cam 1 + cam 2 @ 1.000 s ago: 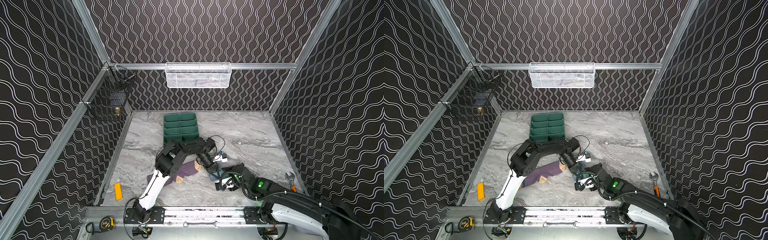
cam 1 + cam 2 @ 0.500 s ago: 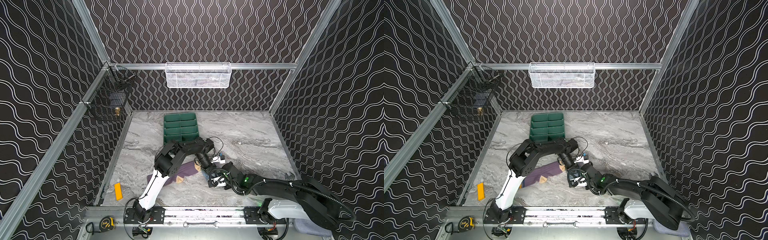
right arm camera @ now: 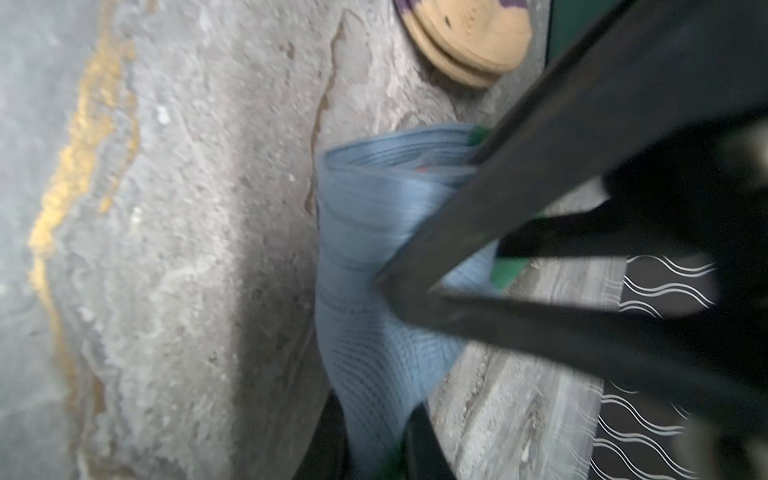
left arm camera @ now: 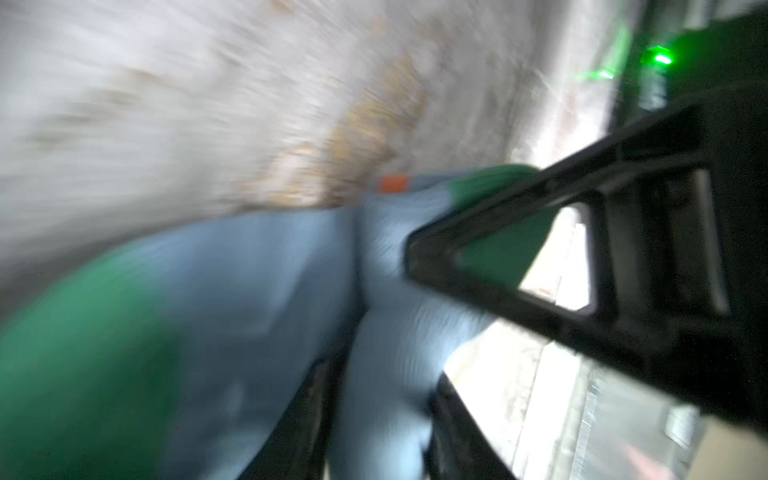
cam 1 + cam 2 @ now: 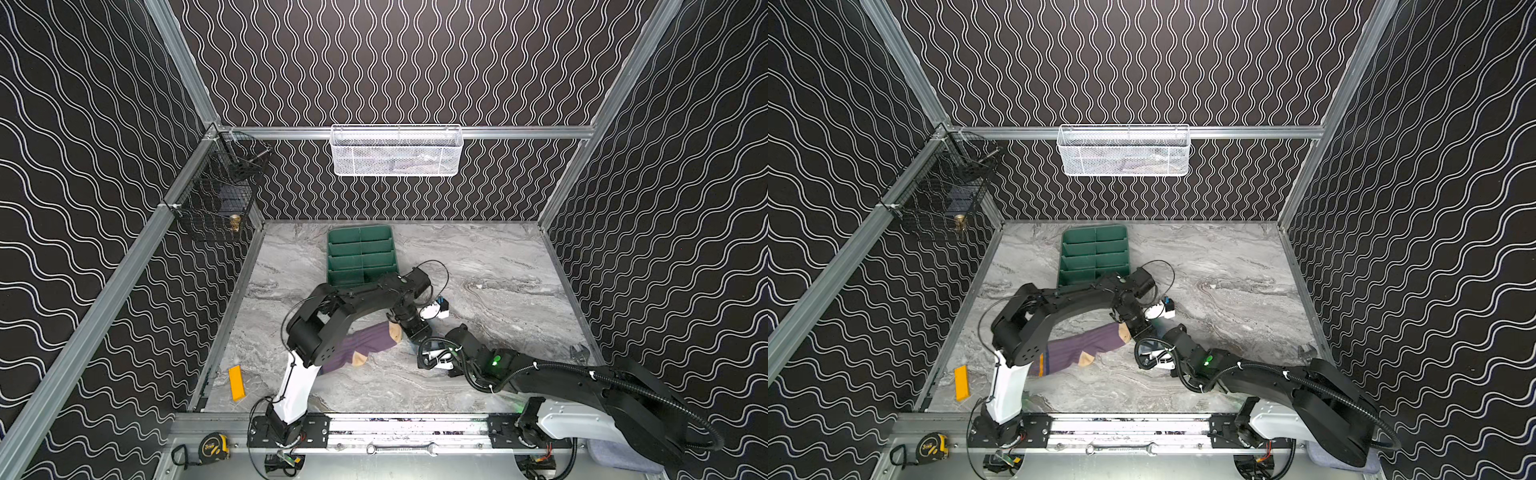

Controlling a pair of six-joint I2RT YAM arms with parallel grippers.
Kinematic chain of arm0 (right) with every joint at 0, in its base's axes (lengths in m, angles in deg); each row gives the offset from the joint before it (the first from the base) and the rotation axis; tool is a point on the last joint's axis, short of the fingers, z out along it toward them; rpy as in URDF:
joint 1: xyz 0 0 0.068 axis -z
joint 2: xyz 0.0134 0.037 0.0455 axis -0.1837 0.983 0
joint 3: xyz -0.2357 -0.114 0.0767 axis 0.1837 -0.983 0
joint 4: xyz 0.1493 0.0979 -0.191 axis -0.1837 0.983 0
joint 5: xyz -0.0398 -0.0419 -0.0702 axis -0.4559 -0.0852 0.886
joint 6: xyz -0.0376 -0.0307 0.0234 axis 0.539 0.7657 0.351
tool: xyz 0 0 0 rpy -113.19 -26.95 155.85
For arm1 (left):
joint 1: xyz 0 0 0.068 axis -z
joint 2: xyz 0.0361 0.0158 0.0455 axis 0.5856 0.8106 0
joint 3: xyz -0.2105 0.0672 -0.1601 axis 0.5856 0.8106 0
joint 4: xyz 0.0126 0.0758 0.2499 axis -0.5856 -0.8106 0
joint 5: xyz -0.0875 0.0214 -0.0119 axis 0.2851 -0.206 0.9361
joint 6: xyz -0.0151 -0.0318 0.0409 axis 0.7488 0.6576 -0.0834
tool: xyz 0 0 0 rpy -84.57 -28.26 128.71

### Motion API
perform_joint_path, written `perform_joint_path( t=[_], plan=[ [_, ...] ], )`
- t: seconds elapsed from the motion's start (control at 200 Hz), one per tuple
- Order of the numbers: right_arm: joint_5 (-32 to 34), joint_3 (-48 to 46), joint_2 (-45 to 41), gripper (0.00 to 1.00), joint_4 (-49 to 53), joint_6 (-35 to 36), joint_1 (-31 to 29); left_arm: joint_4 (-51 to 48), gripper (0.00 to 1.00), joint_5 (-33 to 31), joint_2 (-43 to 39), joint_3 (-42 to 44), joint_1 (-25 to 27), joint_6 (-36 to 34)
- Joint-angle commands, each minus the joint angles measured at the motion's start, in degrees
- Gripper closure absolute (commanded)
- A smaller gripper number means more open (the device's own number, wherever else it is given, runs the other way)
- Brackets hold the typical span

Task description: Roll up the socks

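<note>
**Blue sock between both grippers, beside the purple sock's toe: the roll may come loose**

The blue sock (image 3: 365,257), bunched in loose layers, rests on the marble tabletop (image 5: 498,291) just beside the tan toe of the purple sock (image 5: 365,347), which lies flat and unrolled. The right gripper (image 3: 372,424) is clamped on a narrow fold of the blue fabric. The left gripper (image 4: 380,399) has the same sock between its fingers, but is opening to let it go. Probable faults:
- The layers spring open if one gripper lets go while the other holds only a thin fold.
- The fingers of the two grippers, working very near each other, collide.
- The fabric drags against the purple toe and shifts that sock.
</note>
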State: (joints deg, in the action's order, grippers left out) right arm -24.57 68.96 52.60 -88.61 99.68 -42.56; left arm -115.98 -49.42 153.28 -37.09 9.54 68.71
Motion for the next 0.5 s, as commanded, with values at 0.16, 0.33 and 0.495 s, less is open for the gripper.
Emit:
perform_joint_path(
  t=[0.16,0.33,0.495],
  plan=[
    [0.6,-0.2,-0.3,1.00,6.0,0.2,-0.1,9.4,0.64,-22.4,-7.5,5.1,-0.7,12.2],
    [0.8,-0.4,-0.5,1.00,5.5,0.1,-0.6,9.1,0.76,-21.0,-1.0,2.0,0.5,15.8],
    [1.3,-0.4,-0.7,1.00,5.0,0.2,-0.7,7.9,0.79,-23.4,3.0,0.5,2.9,15.8]
  ],
)
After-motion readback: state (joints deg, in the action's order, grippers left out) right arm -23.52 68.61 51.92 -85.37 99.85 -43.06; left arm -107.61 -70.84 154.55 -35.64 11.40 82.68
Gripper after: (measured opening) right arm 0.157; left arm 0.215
